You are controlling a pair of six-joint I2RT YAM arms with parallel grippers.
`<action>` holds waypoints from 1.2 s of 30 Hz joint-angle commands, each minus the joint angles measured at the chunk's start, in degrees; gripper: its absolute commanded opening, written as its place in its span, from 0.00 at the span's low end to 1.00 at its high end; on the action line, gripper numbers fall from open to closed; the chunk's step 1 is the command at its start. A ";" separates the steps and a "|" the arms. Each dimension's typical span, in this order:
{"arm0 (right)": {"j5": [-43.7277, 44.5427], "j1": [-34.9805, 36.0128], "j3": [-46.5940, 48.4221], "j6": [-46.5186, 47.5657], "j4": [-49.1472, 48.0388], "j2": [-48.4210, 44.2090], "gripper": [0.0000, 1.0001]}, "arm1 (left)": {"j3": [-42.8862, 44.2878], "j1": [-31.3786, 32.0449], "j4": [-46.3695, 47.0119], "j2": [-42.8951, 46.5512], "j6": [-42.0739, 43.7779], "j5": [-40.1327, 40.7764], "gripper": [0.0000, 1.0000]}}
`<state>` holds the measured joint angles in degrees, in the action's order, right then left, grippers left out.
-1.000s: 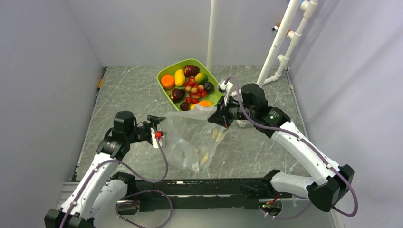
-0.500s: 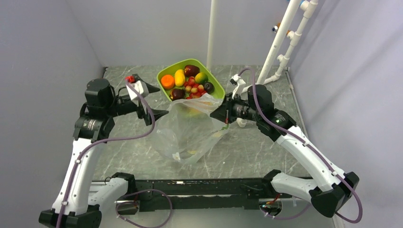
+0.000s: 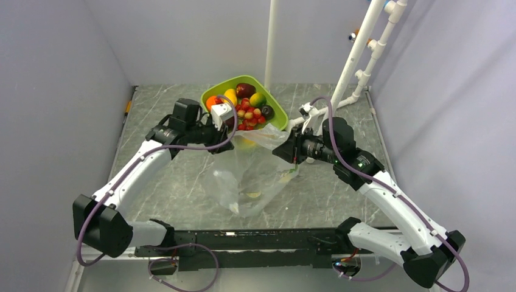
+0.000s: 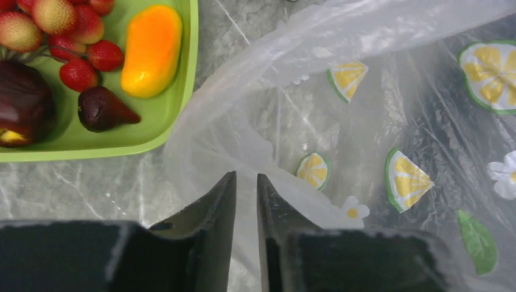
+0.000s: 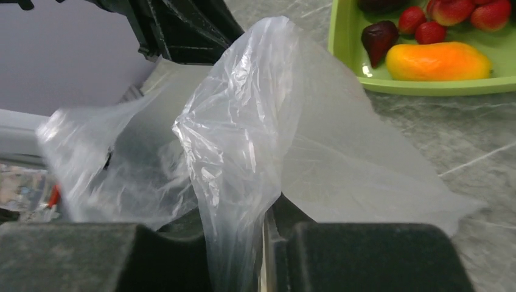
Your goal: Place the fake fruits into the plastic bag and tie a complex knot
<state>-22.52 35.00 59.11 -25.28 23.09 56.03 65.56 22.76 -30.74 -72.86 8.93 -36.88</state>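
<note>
You were best served here by treating the step as opening the mouth of the plastic bag (image 3: 249, 176), and by drawing the two grips gently apart so the thin film neither slipped nor tore. Keeping the mouth turned toward the far side would have helped, since the fake fruits (image 3: 246, 103) all lay in the green tray (image 4: 91, 149) there, with none in the bag. The bag sat on the tabletop (image 3: 182, 188) just near of the tray, its rim lifted between the arms. Your left end effector (image 4: 246, 177) was nearly closed, with only a narrow slit between its fingers and the rim's film running into it, which looked like a pinch. Your right end effector (image 5: 240, 225) gripped a bunched fold of the bag's right rim.
</note>
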 commanded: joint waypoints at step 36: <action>5.69 -5.46 -0.73 5.81 12.70 -6.90 0.00 | 27.28 -11.82 2.04 -26.82 16.74 3.51 0.99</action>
<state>-15.29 32.77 57.54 -13.02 32.27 48.12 88.79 10.37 -29.95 -93.01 21.47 -43.97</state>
